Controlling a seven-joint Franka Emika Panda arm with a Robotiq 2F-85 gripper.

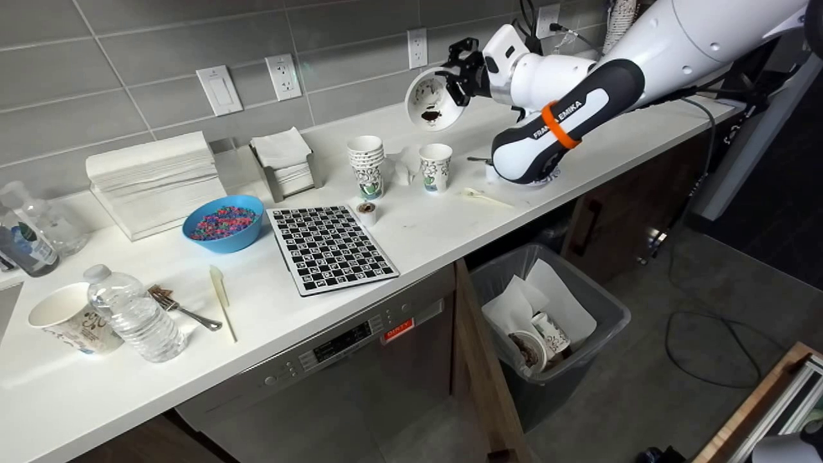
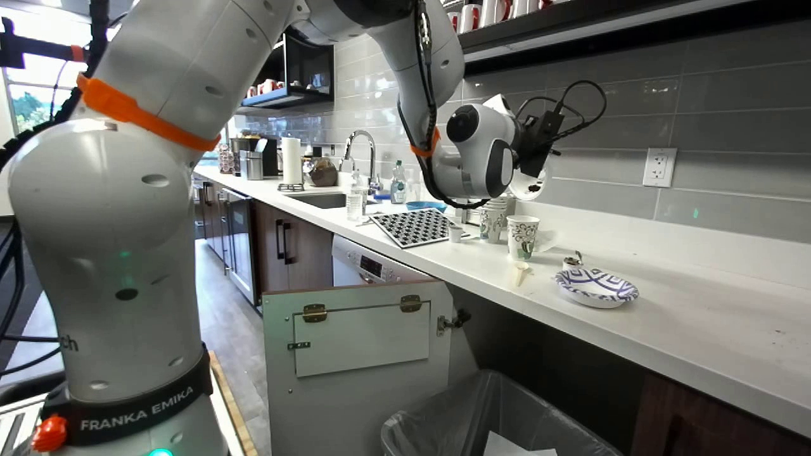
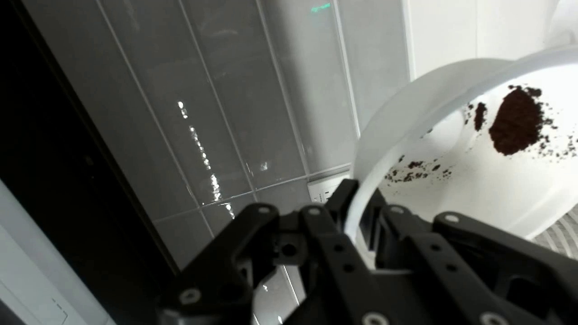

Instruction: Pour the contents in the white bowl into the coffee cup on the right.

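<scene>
My gripper (image 1: 459, 72) is shut on the rim of the white bowl (image 1: 443, 99) and holds it in the air. The bowl is tipped well over on its side, and it also shows in an exterior view (image 2: 522, 185), partly behind the gripper. In the wrist view the rim lies between the fingertips (image 3: 359, 198), and dark brown powder clings to the bowl's inner wall (image 3: 474, 189). The coffee cup (image 1: 435, 170), white with a dark leafy pattern, stands upright on the counter below the bowl. It also shows in an exterior view (image 2: 523, 239). Its inside is hidden.
A stack of paper cups (image 1: 368, 173) stands beside the coffee cup. A striped dish (image 2: 597, 288), a small pot with a spoon (image 2: 572, 261) and a light wooden utensil (image 1: 487, 196) lie nearby. The tiled wall (image 1: 360, 58) is close behind. A checkered board (image 1: 331, 247) lies farther along.
</scene>
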